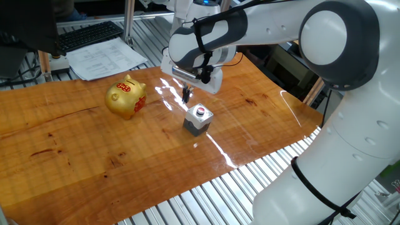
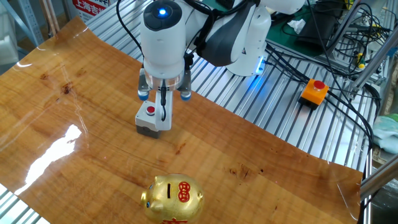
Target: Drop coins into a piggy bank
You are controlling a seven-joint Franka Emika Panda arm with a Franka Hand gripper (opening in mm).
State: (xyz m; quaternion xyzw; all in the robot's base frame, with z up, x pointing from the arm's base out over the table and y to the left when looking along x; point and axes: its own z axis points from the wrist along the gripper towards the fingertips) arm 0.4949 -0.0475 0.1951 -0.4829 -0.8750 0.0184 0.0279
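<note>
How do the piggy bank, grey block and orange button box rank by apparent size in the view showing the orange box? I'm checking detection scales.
1. piggy bank, though nearest the camera
2. grey block
3. orange button box, farthest away

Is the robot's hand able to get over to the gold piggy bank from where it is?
Probably yes. The hand hangs above the table beside the small grey block, and only bare wood lies between it and the piggy bank. Nothing stands in the way.

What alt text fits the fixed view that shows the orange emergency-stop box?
A white robot arm holds its end effector just above a small grey block with a red dot on a wooden table. A gold piggy bank stands apart at the near edge.
</note>
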